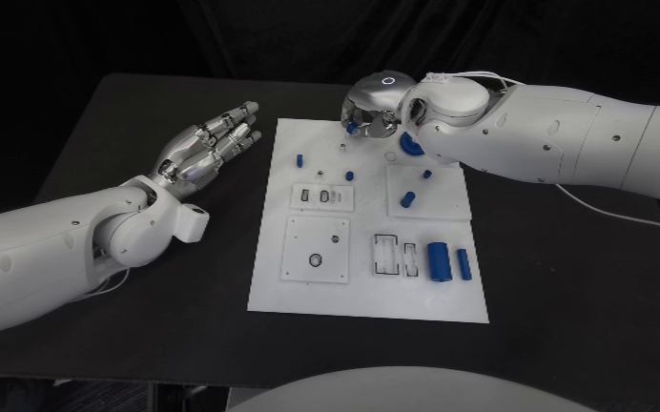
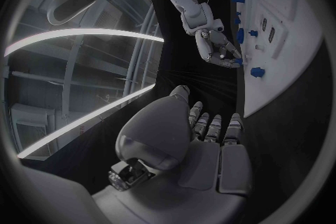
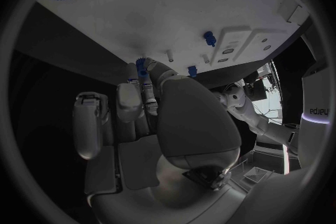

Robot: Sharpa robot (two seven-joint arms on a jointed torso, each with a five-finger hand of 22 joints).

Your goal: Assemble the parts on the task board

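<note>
The right hand [image 1: 373,110] curls its fingers [image 3: 143,75] on a small blue part [image 3: 140,65], pinched at the tips just above the far edge of the board [image 1: 358,298]. A blue gear [image 1: 410,146] lies near its wrist. The left hand [image 1: 209,150] rests beside the board, fingers spread, holding nothing. To seat the part well, I would keep it upright, line it over its hole, then lower slowly before letting go.
</note>
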